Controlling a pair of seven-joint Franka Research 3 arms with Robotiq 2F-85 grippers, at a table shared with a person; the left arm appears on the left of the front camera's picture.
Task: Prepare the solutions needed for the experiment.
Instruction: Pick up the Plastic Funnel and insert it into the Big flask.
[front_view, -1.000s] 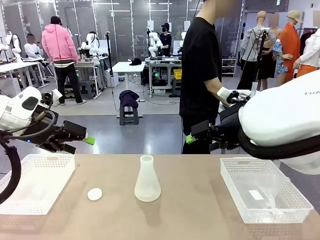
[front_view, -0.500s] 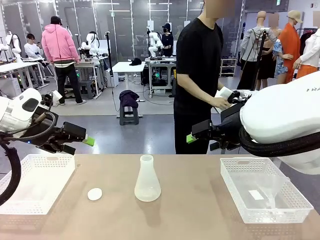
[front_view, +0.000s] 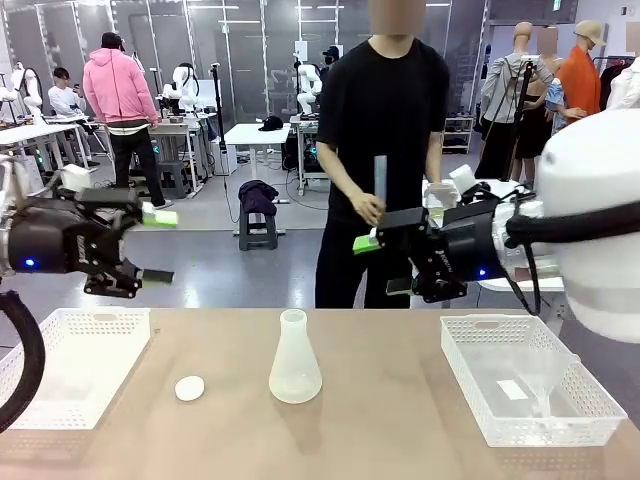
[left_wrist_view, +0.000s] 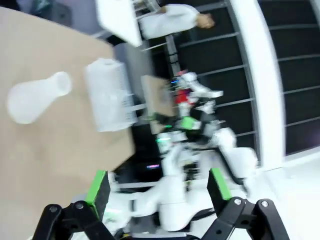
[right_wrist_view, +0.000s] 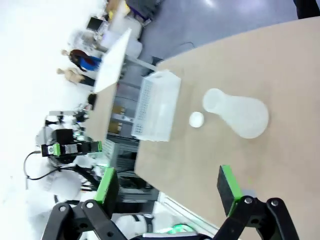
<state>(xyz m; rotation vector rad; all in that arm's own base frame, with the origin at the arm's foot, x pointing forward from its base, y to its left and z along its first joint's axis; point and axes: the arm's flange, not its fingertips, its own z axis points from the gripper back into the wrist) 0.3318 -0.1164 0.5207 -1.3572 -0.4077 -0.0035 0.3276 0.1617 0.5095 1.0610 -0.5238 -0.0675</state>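
**Two arms raised, jaws released; flask alone at mid-table**

Front view.
- Table (front_view: 400, 440): light brown top.
- Conical flask (front_view: 295, 362): frosted white, upright at the middle of the table, touched by nothing. No solution shows in its body.
- White disc (front_view: 189, 388): small and round, lying flat just left of the flask, apart from it.
- Left basket (front_view: 100, 322): white mesh, at the table's left edge.
- Right basket (front_view: 480, 345): white mesh, at the right edge, with a small clear item inside, too faint to name.
- Left gripper (front_view: 158, 245): above the left basket, well clear of the table, fingers spread, holding nothing.
- Right gripper (front_view: 378, 265): raised above the far edge, right of the flask, fingers spread, holding nothing.
- Person's hand (front_view: 368, 210): at the far side, holding a thin clear cylinder (front_view: 380, 180) upright.

Left wrist view.
- Own green-padded fingers wide apart, with nothing between them. The flask lies sideways in this rolled picture, on bare tabletop beside the right basket.

Right wrist view.
- Own fingers wide apart and empty. Flask, disc and left basket stand in a row on the table, each apart from the next.
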